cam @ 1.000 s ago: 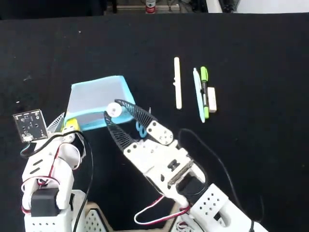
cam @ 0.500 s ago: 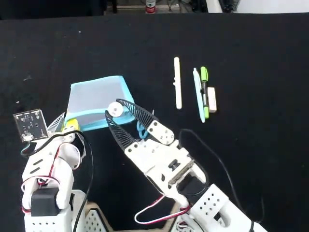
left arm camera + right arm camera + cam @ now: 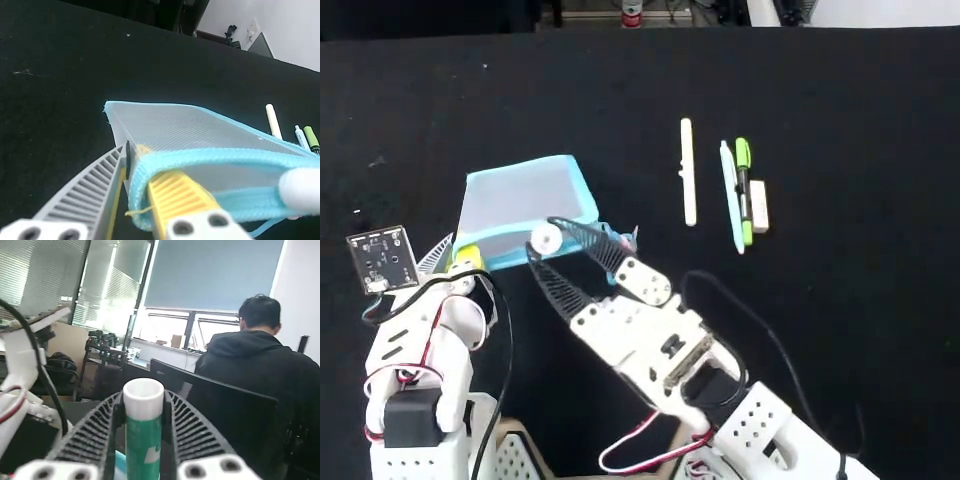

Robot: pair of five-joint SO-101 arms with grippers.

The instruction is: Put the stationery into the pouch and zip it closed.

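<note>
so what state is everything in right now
pouch: mouth open, near corner pinched
left fingers: shut on the pouch
right fingers: shut on the green tube
green tube: held, at the pouch's near edge
white stick: lying loose, outside the pouch
blue pen: lying loose, outside
green marker: lying loose, outside
eraser: lying loose, outside

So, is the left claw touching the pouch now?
Touching. In the left wrist view the left claw pinches the pouch by its blue rim, one finger on each side.
</note>
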